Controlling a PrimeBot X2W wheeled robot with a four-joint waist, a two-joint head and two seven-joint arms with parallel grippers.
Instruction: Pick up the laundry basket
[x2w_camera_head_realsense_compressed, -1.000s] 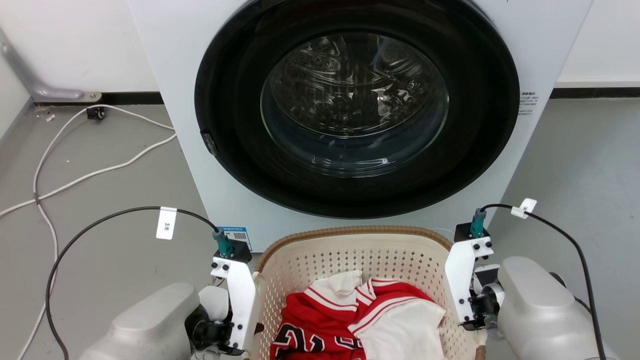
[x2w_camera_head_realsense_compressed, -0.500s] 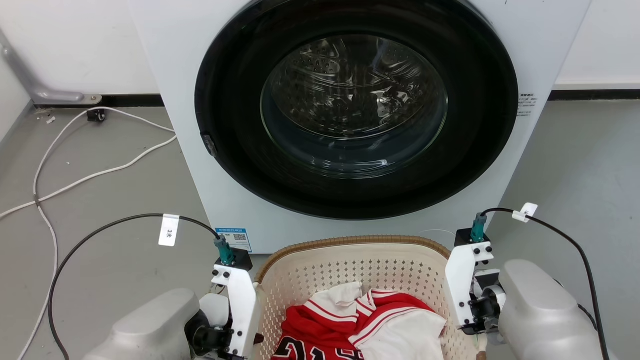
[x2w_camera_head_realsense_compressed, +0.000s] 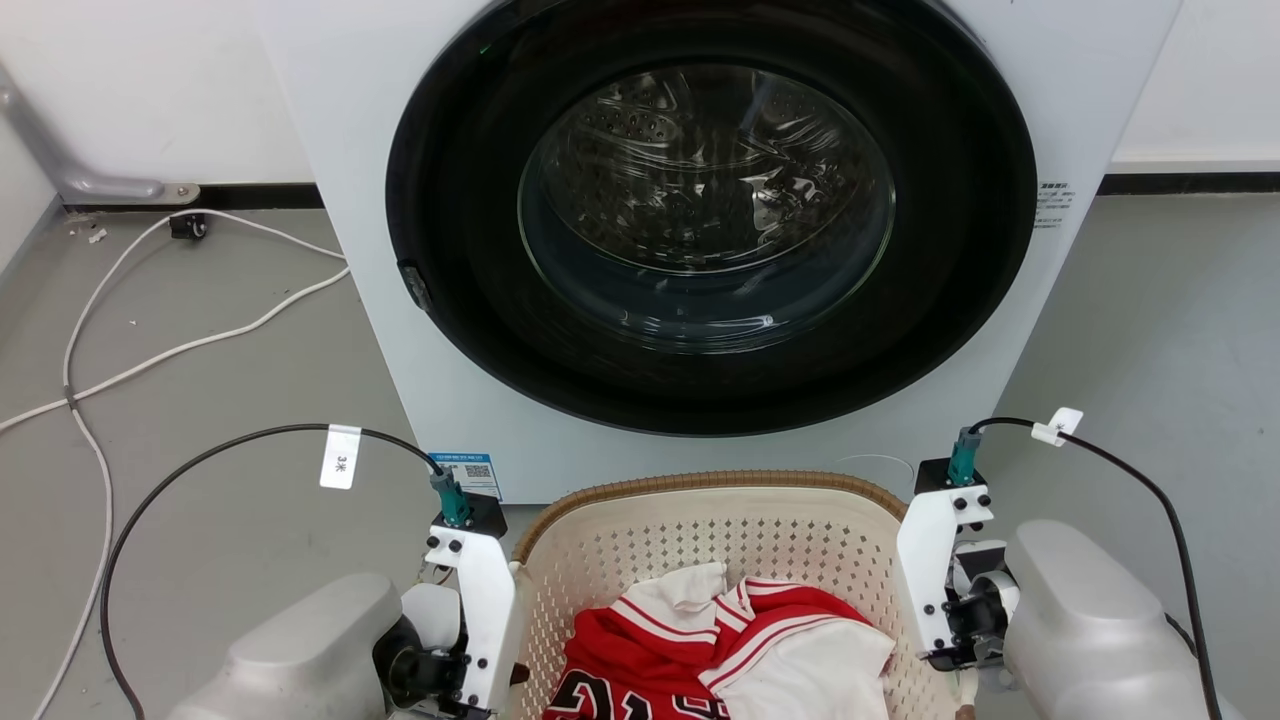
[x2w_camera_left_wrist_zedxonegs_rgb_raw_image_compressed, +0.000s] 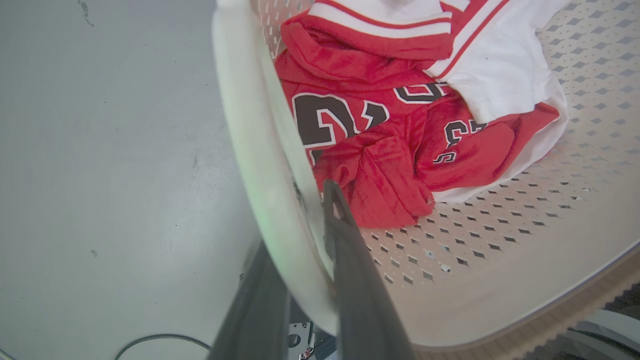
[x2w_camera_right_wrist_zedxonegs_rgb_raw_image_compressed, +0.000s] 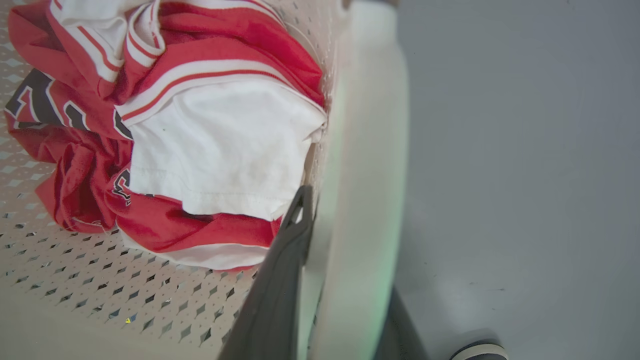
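Observation:
The cream perforated laundry basket (x2w_camera_head_realsense_compressed: 700, 485) with its brown woven-look rim sits low in the head view, just in front of the washing machine. Red and white jerseys (x2w_camera_head_realsense_compressed: 720, 640) lie inside it. My left gripper (x2w_camera_left_wrist_zedxonegs_rgb_raw_image_compressed: 295, 220) is shut on the basket's white left handle (x2w_camera_left_wrist_zedxonegs_rgb_raw_image_compressed: 250, 130), one dark finger inside the wall and one outside. On the white right handle (x2w_camera_right_wrist_zedxonegs_rgb_raw_image_compressed: 365, 150), my right gripper (x2w_camera_right_wrist_zedxonegs_rgb_raw_image_compressed: 345, 240) is clamped the same way. Whether the basket's bottom touches the floor is hidden.
The white washing machine (x2w_camera_head_realsense_compressed: 330, 200), its round glass door (x2w_camera_head_realsense_compressed: 705, 200) closed, stands right behind the basket. White cables (x2w_camera_head_realsense_compressed: 150, 350) trail over the grey floor at the left. Bare grey floor (x2w_camera_head_realsense_compressed: 1180, 330) lies to the right.
The basket and both grippers have come slightly lower in the head view, a little away from the washing machine. Both grips look unchanged.

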